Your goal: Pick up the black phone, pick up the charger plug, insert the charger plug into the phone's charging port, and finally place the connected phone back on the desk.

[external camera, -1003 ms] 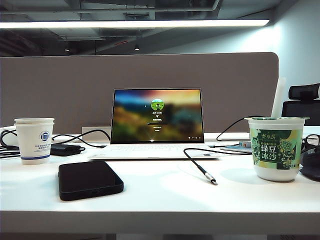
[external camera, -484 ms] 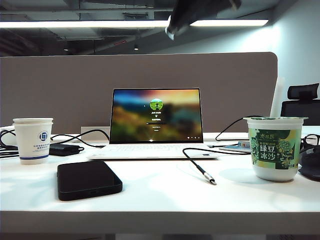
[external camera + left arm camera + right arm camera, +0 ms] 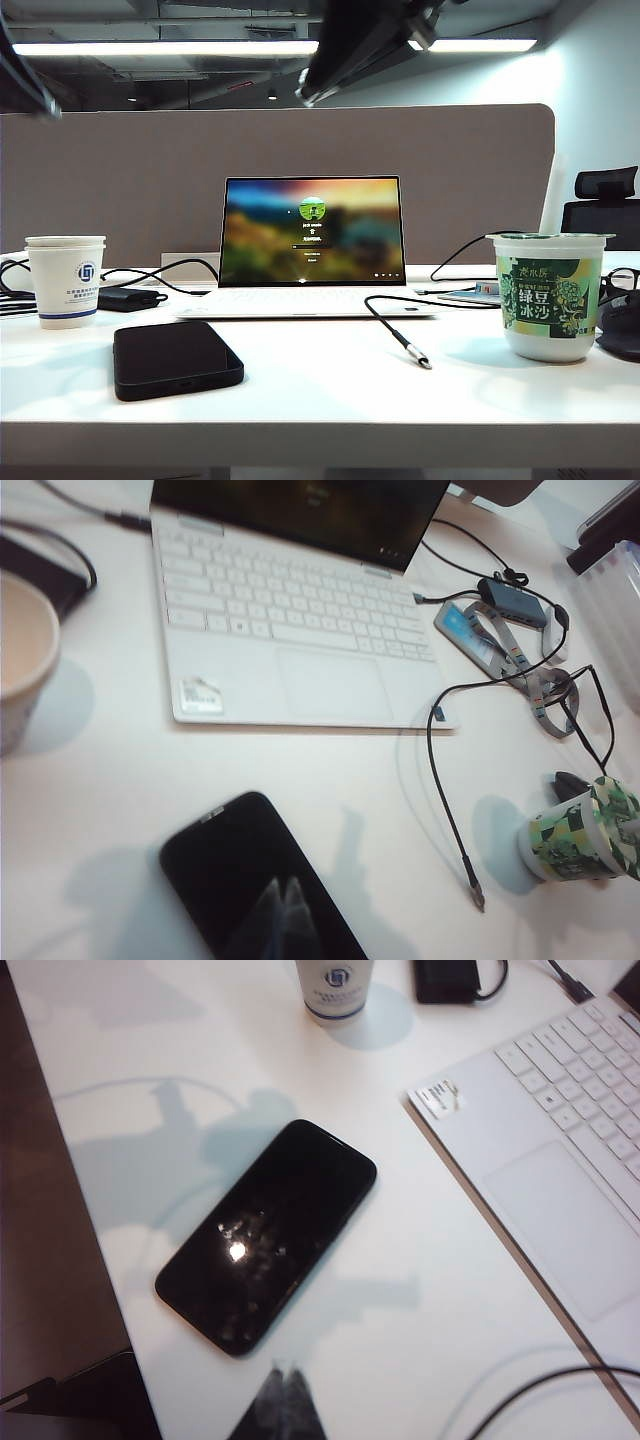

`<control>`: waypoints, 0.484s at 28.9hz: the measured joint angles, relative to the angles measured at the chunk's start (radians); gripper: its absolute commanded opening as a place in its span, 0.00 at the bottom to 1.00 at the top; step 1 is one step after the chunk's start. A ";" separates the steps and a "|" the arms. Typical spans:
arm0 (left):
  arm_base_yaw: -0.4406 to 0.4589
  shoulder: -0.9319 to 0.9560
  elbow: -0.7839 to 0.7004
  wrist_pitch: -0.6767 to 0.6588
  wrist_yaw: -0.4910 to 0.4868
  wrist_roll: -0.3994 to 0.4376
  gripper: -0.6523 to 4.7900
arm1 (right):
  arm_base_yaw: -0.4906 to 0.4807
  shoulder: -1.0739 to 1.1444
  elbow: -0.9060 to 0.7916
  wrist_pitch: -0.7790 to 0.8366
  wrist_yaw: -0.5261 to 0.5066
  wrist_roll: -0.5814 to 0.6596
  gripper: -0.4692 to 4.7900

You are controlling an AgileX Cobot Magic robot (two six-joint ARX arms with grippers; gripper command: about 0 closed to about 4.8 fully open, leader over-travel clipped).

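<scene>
The black phone [image 3: 178, 359] lies flat on the desk [image 3: 320, 400], the charger plug [image 3: 421, 361] near it. Left gripper [image 3: 285, 920] and right gripper [image 3: 283, 1400] hang above, both pinched closed, holding nothing. Paper cup [image 3: 66, 280] and green tub [image 3: 549, 295] stand upright; I cannot tell their insides.

The flat glossy black phone [image 3: 177, 358] lies on the smooth white desk [image 3: 320, 400]. A thin black cable ends in the silver-grey metal charger plug [image 3: 419, 357]. The white open laptop [image 3: 312, 250] glows orange, green and blue (blurred wallpaper). The white paper cup [image 3: 66, 281] bears a blue emblem; the plastic tub [image 3: 550, 296] wears a green patterned label.
</scene>
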 measured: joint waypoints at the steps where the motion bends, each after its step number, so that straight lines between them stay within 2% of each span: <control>1: 0.000 0.005 -0.023 0.020 0.013 -0.019 0.11 | 0.000 0.011 0.000 0.013 -0.010 0.000 0.09; 4: 0.000 0.029 -0.078 0.063 0.065 -0.077 0.11 | 0.001 0.041 0.000 0.052 -0.016 0.000 0.09; 10: 0.000 0.091 -0.132 0.084 0.087 -0.112 0.13 | 0.002 0.144 0.000 0.146 -0.016 0.002 0.09; 12: 0.000 0.118 -0.132 0.082 0.101 -0.123 0.34 | 0.002 0.180 0.000 0.171 -0.016 0.005 0.09; 14: 0.000 0.151 -0.132 0.093 0.113 -0.127 0.62 | 0.002 0.212 0.000 0.196 -0.015 0.006 0.09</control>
